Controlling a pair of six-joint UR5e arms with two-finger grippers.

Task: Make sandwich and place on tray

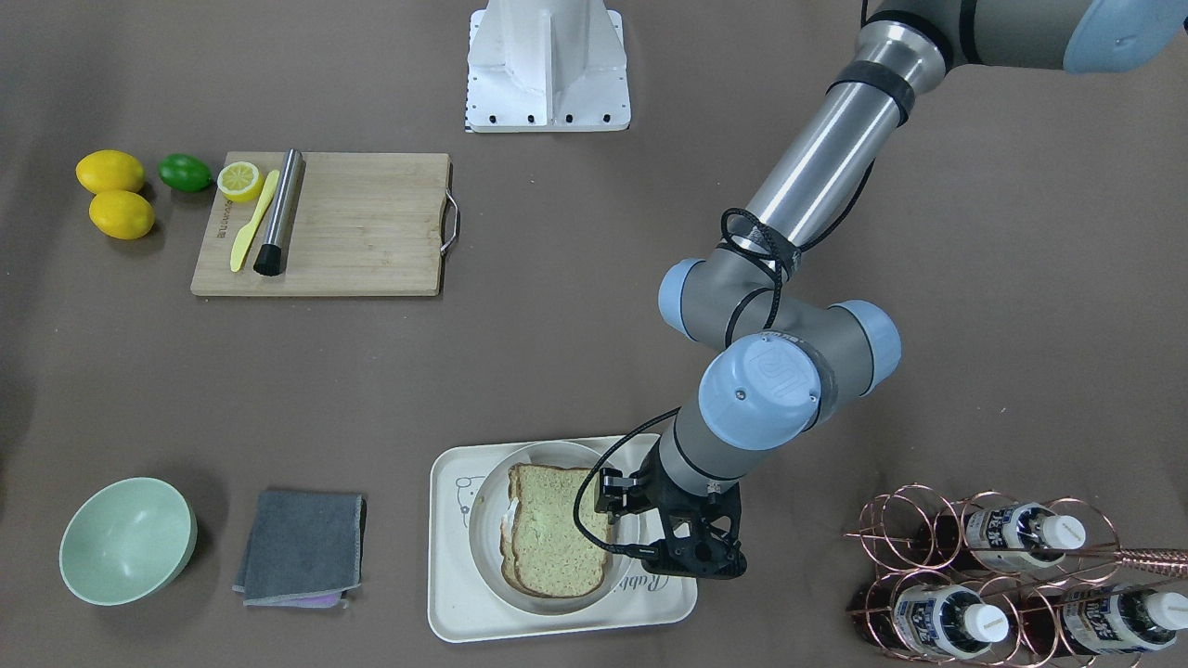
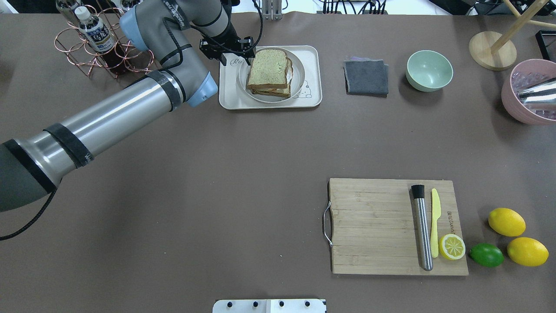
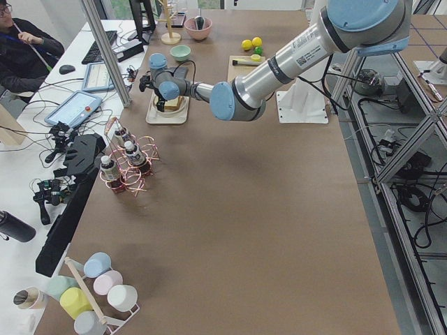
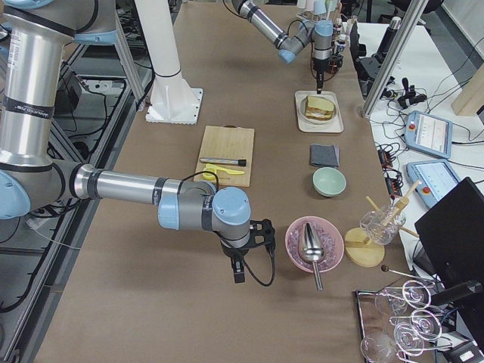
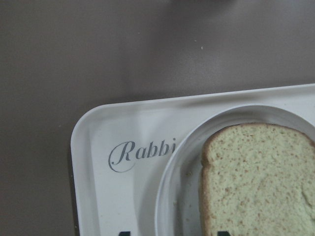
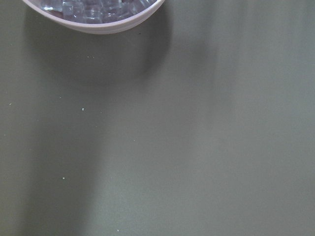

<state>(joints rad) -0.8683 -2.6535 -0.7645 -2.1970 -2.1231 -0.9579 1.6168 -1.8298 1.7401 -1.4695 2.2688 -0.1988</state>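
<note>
On your near edge toward the right-hand corner, the cutting board (image 2: 382, 226) lies well clear of the work, so no risk comes from there. At the right end of the worktop, the right gripper (image 4: 239, 272) hangs well above the table just beside the pink bowl (image 2: 514, 102). Only the side view shows it, so you cannot tell whether it is open or closed. If that arm comes down and moves sideways, it could knock the bowl.

The real risk is at the far edge, toward the left corner. There the sandwich (image 2: 268, 69) is stacked on the round plate (image 1: 487, 520), and the plate sits inside the tray (image 2: 310, 56), so the job looks all but finished. The left gripper (image 2: 237, 61) is spread open and holds nothing. It is low over the plate's left rim, with one fingertip at the edge of the upper slice (image 1: 557, 538). You cannot tell whether that fingertip touches the bread.

- **Dragging out sideways:** retreat straight up, because a sideways pull could shift that slice or slide the plate across the tray.
- **Cable:** watch the cable (image 1: 585, 520) looping by the fingers, which could brush the bread.
- **Rack behind the arm:** the left arm (image 2: 108, 117) passes near the bottle rack (image 2: 93, 48) in the far left corner, and a wide swing home could clip it.
</note>
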